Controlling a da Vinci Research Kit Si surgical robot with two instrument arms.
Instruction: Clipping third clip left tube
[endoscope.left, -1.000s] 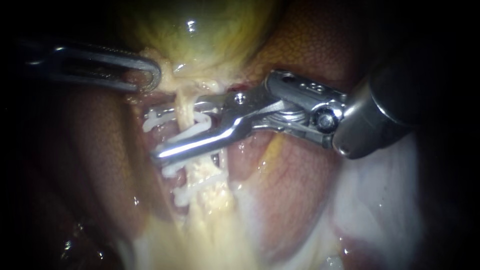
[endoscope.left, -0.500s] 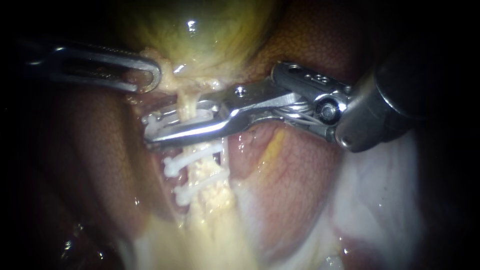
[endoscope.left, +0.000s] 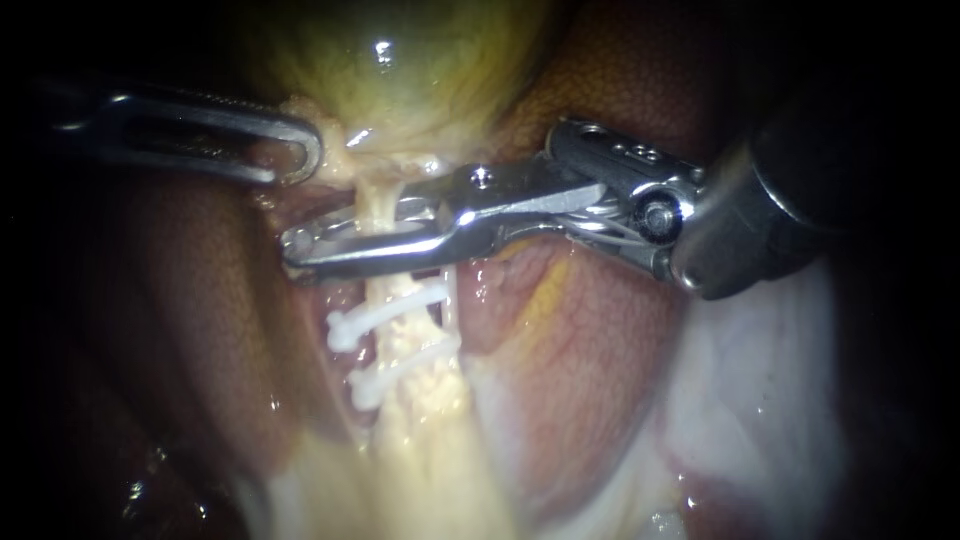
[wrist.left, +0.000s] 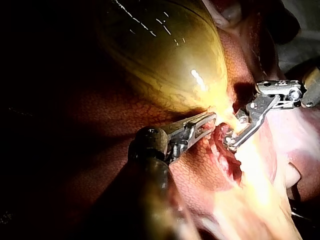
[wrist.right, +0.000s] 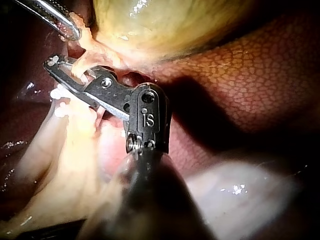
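- Jaws of my right instrument (endoscope.left: 292, 255) are pressing close together on the new clip (endoscope.left: 400, 230). Only a thin white strip of it is showing between them, so I am judging the squeeze to be nearly complete.
- That clip is sitting around the tube (endoscope.left: 372, 208), which is passing between the two jaws. Both jaw tips are reaching past the tube's far side, so the whole width seems to be enclosed.
- The tube's long axis is running from the gallbladder (endoscope.left: 400, 70) down toward the endoscope. My right instrument is coming in from the right and lying almost square across it, and the coming move turns on that crossing angle.
- Just below the jaws, two seated clips (endoscope.left: 385, 320) are lying across the same tube, near each other. The new clip is taking the place between them and the gallbladder.
- My left instrument (endoscope.left: 305, 150) is pinching pale tissue (endoscope.left: 335, 160) at the gallbladder's lower end, above the clipping site and apart from the right jaws. It appears to be holding the tube stretched.
- The right instrument is therefore the one on the tube, while the left is only steadying it.
- The liver (endoscope.left: 610, 100) is lying behind and to both sides, clear of the jaws.
- The next move probably calls for a full squeeze, then letting go without dragging the tube sideways.
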